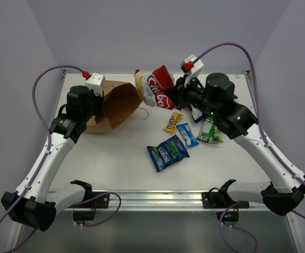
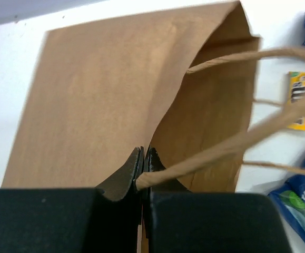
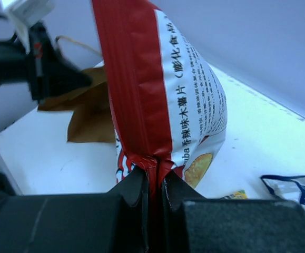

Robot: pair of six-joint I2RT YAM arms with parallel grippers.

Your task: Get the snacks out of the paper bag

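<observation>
Left gripper (image 2: 143,167) is pinched tight on the paper bag (image 1: 118,105) where a handle (image 2: 236,142) roots. The bag lies tipped by the far left corner, mouth toward centre. Right gripper (image 3: 155,176) clamps the chip bag (image 3: 163,89) by its seam, raised near the far edge. Loose right of centre lie a blue bag (image 1: 166,152), blue pack (image 1: 187,134), green pack (image 1: 210,132) and yellow pack (image 1: 173,122). Only the left wrist view looks into the mouth, showing brown walls.

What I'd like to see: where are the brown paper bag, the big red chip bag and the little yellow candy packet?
paper bag (image 1: 119,101): top view, on its brown side panel.
red chip bag (image 1: 158,88): top view, on its red printed front.
yellow packet (image 1: 172,122): top view, on its middle.
</observation>
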